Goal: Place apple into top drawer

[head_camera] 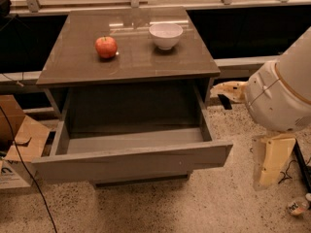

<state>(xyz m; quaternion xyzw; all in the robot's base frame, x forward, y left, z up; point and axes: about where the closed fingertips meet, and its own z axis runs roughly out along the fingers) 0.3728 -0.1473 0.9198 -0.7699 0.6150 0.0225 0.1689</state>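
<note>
The apple (pixel 106 46), red-orange and round, sits on the left part of the glossy brown cabinet top (pixel 146 64). The top drawer (pixel 131 161) is pulled out towards me; its grey inside shows nothing in it. My gripper (pixel 244 130) is to the right of the cabinet, beside the drawer's right end and well below and to the right of the apple. One cream finger (pixel 228 90) points left near the cabinet's corner and the other (pixel 271 165) hangs lower down. They stand apart and hold nothing. The white arm housing (pixel 284 93) hides the wrist.
A white bowl (pixel 165 35) stands on the cabinet top to the right of the apple. A cardboard box (pixel 22 140) and a black cable (pixel 29 178) lie on the floor at the left. A railing runs behind the cabinet. A small object (pixel 297 207) lies at the bottom right.
</note>
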